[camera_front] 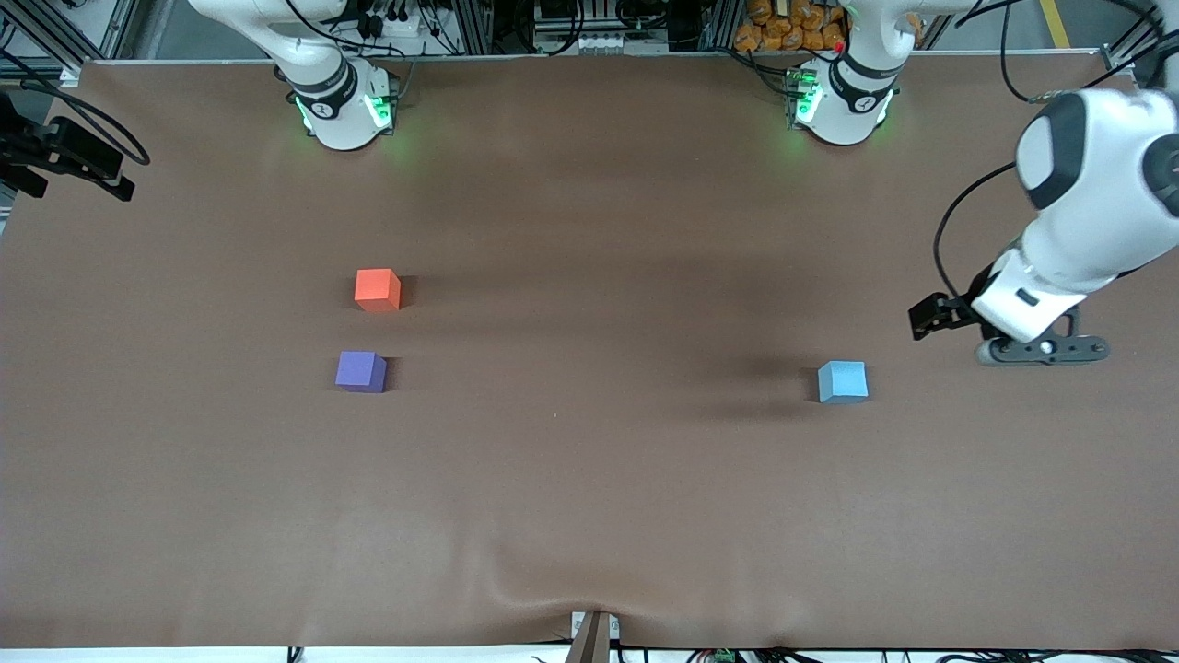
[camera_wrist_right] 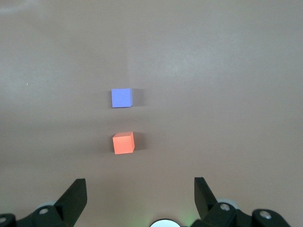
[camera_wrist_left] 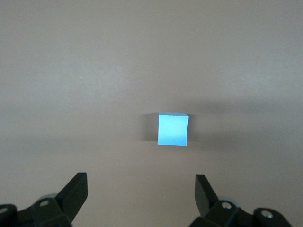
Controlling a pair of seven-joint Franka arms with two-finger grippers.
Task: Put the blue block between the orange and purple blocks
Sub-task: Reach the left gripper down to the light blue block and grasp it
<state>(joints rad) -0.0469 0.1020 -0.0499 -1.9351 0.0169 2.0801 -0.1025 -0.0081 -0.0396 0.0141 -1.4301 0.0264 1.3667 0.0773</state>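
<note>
The blue block (camera_front: 843, 382) (camera_wrist_left: 173, 129) lies alone on the brown table toward the left arm's end. My left gripper (camera_front: 932, 316) (camera_wrist_left: 140, 178) hangs open and empty over the table beside it, a short way off. The orange block (camera_front: 378, 289) (camera_wrist_right: 123, 143) and the purple block (camera_front: 360, 371) (camera_wrist_right: 121, 98) sit toward the right arm's end. The purple one is nearer the front camera, with a gap of about one block between them. My right gripper (camera_wrist_right: 139, 181) is open and empty, high above the table near its own base, and shows at the left edge of the front view.
A brown mat (camera_front: 589, 479) covers the whole table. The two arm bases (camera_front: 343, 110) (camera_front: 840, 106) stand along the edge farthest from the front camera. My black right gripper with cables (camera_front: 64, 157) juts in at the right arm's end.
</note>
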